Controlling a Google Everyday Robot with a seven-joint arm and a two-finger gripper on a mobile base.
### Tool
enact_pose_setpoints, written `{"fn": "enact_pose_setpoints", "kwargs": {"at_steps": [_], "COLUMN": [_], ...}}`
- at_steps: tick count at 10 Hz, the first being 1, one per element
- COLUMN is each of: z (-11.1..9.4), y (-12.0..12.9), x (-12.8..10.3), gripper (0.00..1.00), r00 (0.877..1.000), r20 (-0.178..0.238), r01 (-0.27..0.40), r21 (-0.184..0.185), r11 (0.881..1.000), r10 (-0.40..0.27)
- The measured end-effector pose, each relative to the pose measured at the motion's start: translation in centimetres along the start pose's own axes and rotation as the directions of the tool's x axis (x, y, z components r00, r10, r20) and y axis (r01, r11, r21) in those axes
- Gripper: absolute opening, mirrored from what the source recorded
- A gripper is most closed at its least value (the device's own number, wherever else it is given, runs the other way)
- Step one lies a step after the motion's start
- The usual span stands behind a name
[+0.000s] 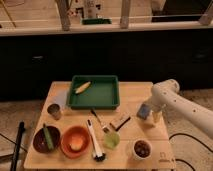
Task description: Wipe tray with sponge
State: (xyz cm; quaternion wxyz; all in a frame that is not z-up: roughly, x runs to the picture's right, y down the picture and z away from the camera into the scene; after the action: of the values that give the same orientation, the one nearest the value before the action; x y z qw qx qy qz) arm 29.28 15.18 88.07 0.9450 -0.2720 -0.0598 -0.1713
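Note:
The dark green tray [102, 96] lies at the back middle of the wooden table, with a yellow oblong item [82, 87] in its left part. The blue-grey and pale yellowish parts at the table's right edge, well to the right of the tray, are my gripper's fingers. My gripper [150, 113] is at the end of the white arm [172, 100] coming in from the right. I cannot tell whether it is holding the sponge or not.
A tan-and-dark block brush [120, 121] and a thin brush [98, 120] lie in front of the tray. Along the front stand a dark bowl [45, 140], an orange bowl [75, 141], a white-handled utensil [94, 142], a green cup [111, 140] and a small white bowl [142, 148]. A metal cup [54, 111] stands at the left.

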Motion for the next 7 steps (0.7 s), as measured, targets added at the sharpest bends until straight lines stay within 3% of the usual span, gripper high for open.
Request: {"fn": "enact_pose_setpoints", "kwargs": {"at_steps": [4, 7], "z": [0.1, 0.8], "y": [-0.8, -1.6], "x": [-0.3, -0.8], "gripper": [0.8, 0.8], "r00": [0.999, 0.996], "r20": [0.005, 0.027], "r01": [0.054, 0.09], "r21": [-0.002, -0.03], "r11": [0.999, 0.995], "r10": [-0.054, -0.089]}}
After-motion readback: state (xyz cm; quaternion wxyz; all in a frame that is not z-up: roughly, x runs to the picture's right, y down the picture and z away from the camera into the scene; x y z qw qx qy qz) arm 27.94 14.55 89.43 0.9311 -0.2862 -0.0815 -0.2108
